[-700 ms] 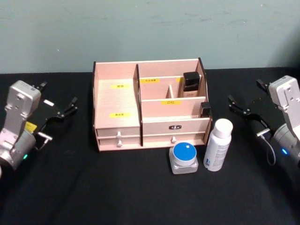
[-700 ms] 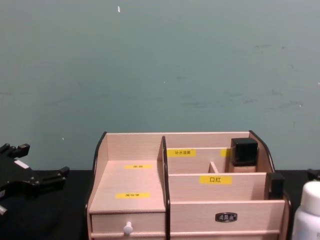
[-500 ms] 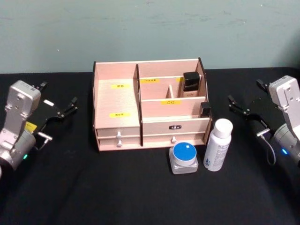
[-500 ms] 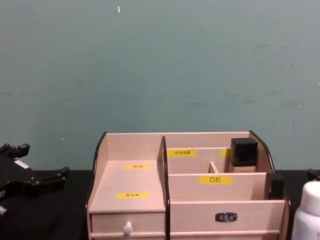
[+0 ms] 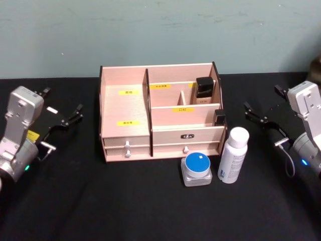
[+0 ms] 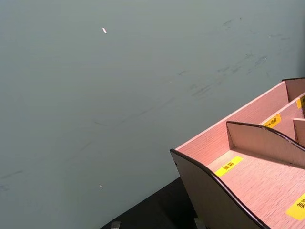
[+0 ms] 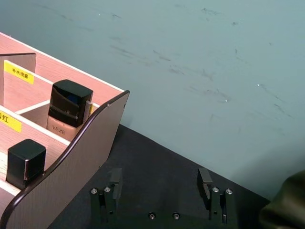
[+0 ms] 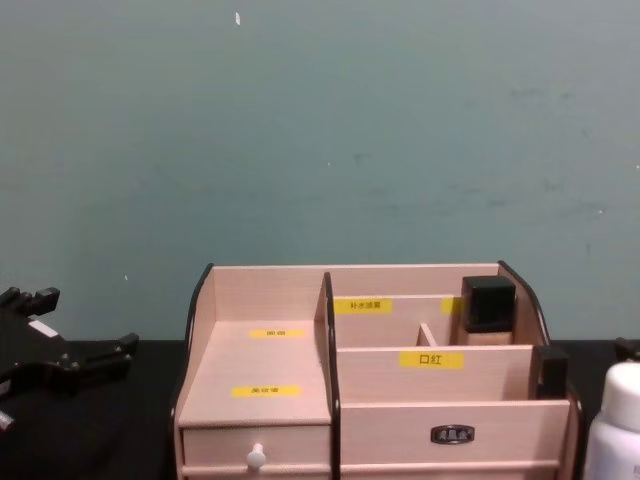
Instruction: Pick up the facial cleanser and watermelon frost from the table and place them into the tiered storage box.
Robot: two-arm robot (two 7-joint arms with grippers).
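Blue-lidded jar [image 5: 196,169] shows overhead; left end effector [image 5: 61,101], right end effector [image 5: 261,98] gape empty.

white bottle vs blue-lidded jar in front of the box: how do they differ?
The white bottle is tall and slim; the blue-lidded jar is squat and wide. The bottle has a white cap and printed label; the jar a blue lid on a pale body. Both stand upright on the black table before the tiered storage box.
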